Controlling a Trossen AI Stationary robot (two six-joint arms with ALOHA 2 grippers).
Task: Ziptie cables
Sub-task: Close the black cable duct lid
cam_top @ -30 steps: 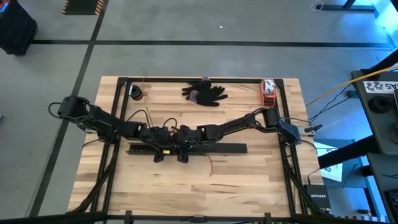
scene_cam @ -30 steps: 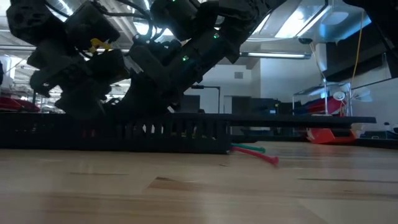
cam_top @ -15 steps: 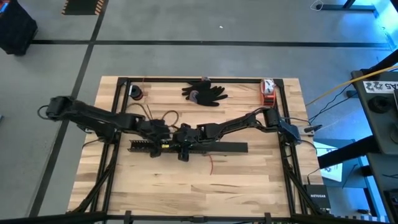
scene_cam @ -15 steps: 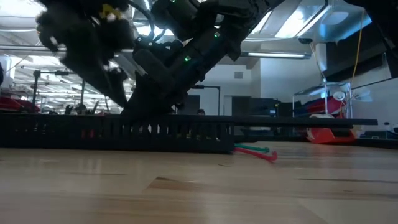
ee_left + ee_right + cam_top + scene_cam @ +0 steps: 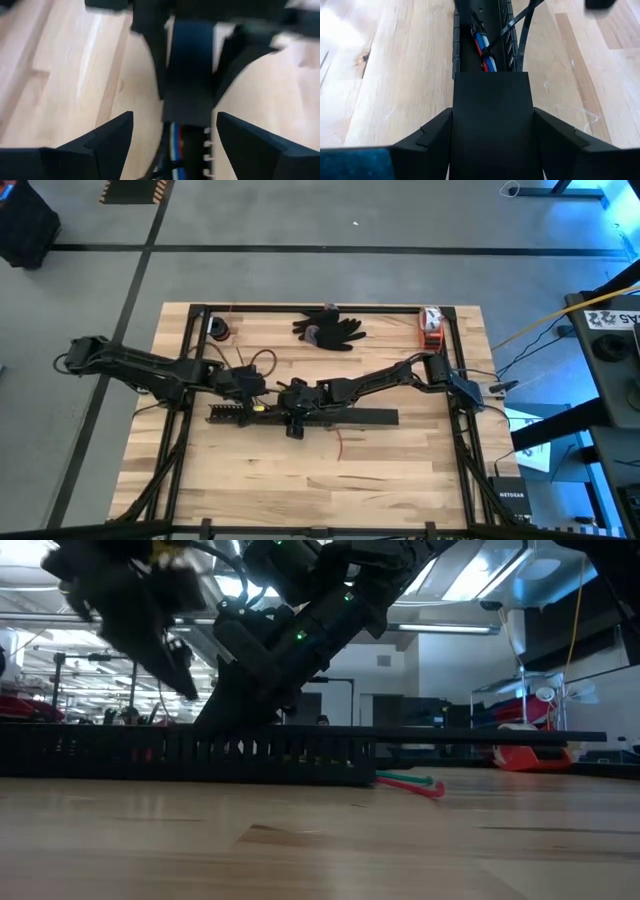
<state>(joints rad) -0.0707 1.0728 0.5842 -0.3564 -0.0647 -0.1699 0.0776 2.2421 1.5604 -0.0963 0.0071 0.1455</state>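
A long black bar (image 5: 340,418) lies flat on the table's middle. Its left half is a comb-slotted trough (image 5: 482,30). In the trough lie the cables (image 5: 482,49), blue, red and white, which the left wrist view shows too (image 5: 174,145). The ziptie (image 5: 506,26), a thin dark strip, crosses over them. My right gripper (image 5: 296,412) is shut on the bar, just right of the slotted half. My left gripper (image 5: 254,387) hangs open above the slotted half, holding nothing (image 5: 172,137). My right gripper pinches the black bar by its two long sides (image 5: 492,115), one finger (image 5: 432,137) on each, at the plain covered stretch next to the slotted half. The fingers slant down from the table's right and lie along the bar. The bar rests flat on the table.
A black glove (image 5: 330,330) lies at the far edge. A small dark roll (image 5: 219,330) sits at the far left and a red box (image 5: 431,330) at the far right. Black frame rails (image 5: 190,370) run along the table's sides. A thin red wire (image 5: 338,445) lies near the bar.
My left gripper has risen from the bar's slotted half and drawn back toward the table's far left. It now hangs clear above the bar. The bar and the cables stay in place under my right gripper.
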